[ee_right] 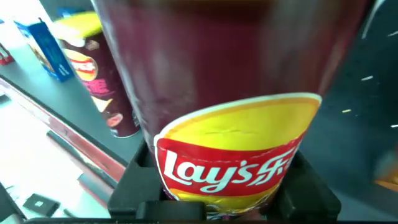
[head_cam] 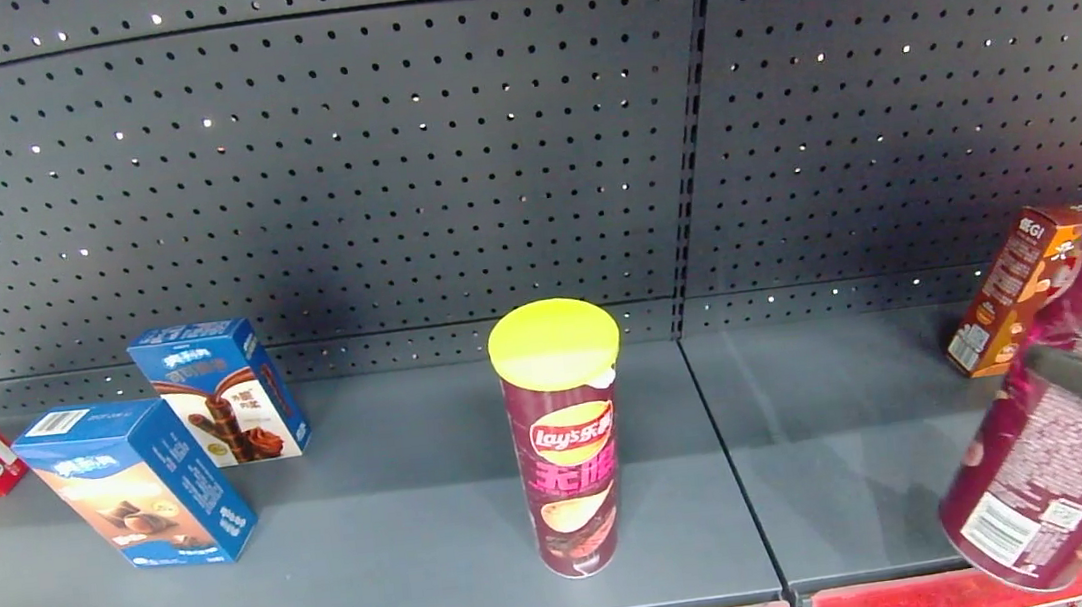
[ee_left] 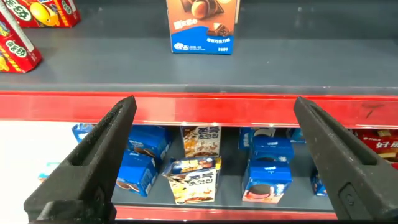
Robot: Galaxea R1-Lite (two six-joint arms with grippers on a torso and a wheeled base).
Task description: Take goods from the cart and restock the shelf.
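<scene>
Our right gripper is clamped round the middle of a maroon cardboard crisp tube with a yellow plastic lid, which is tilted over the front edge of the grey metal shelf just beneath it. We judge the tube light, stiff, slick-walled and easily dented, so a mid-body hold suits it. Our left gripper hangs spread wide and empty.

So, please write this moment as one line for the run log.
right claw: shut on tilted chips can | left claw: open, empty | shelf: upright chips can, two blue boxes

Light glints through holes in the dark grey perforated back panel.
</scene>
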